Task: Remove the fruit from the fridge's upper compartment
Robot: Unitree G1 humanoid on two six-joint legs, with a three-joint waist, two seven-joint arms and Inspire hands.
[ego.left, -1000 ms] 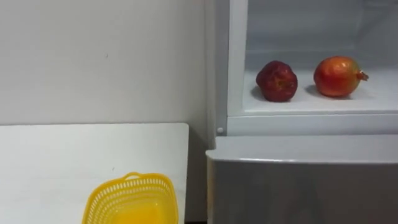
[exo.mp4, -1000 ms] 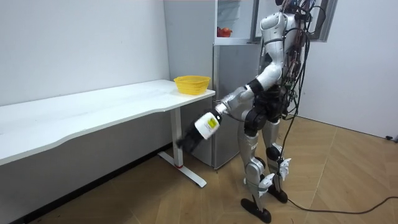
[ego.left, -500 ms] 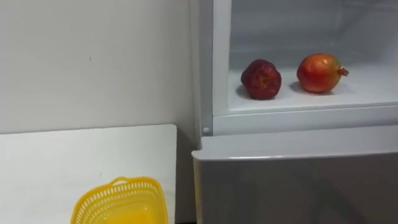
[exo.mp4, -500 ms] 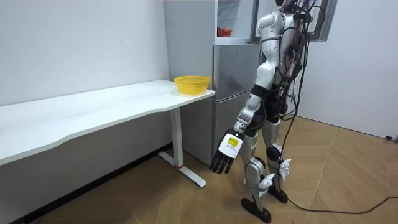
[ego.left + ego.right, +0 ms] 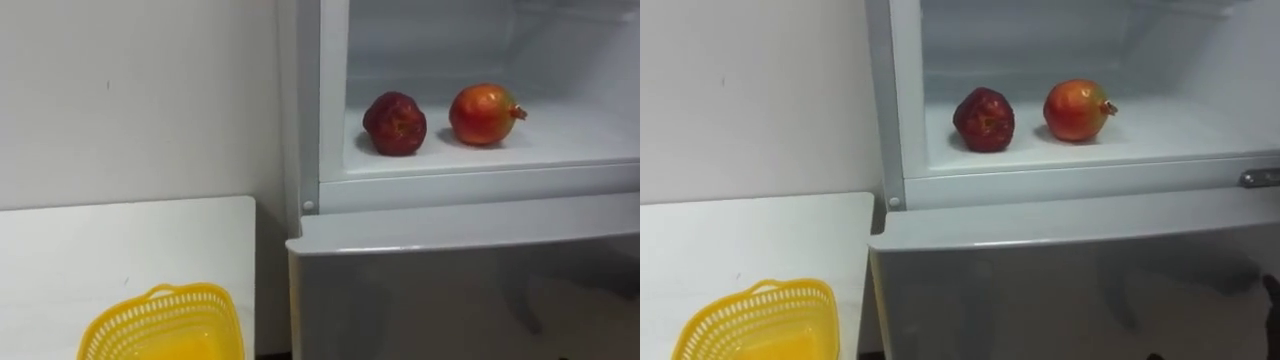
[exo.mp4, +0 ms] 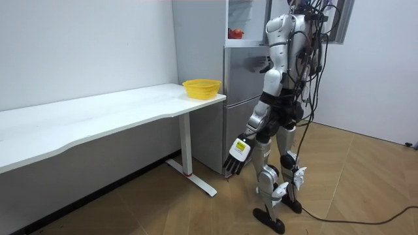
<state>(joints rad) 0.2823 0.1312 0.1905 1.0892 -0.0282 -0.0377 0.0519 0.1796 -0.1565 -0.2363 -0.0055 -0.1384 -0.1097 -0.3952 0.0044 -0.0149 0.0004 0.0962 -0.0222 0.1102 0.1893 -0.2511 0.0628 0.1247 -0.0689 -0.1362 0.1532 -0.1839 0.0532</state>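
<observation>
The upper fridge compartment [image 5: 480, 165] stands open in front of me. On its white shelf lie a dark red apple [image 5: 394, 124] [image 5: 984, 119] and, to its right, a red-orange pomegranate [image 5: 484, 114] [image 5: 1075, 110], a little apart. In the room view I stand facing the fridge [image 6: 243, 98]. My left hand [image 6: 236, 156] hangs low beside my leg with straight fingers and holds nothing. A dark tip of my right hand [image 5: 1272, 300] shows at the right edge, below the shelf and in front of the lower door.
The shut lower fridge door [image 5: 460, 290] sits below the shelf. To the left a white table [image 5: 110, 250] meets the wall, with a yellow mesh basket [image 5: 160, 325] [image 6: 201, 87] near its fridge-side end. A gap separates the table from the fridge.
My left arm has swung down from reaching out sideways and now hangs by my leg. The eye view has shifted right, so the fridge and basket sit further left in the picture.
</observation>
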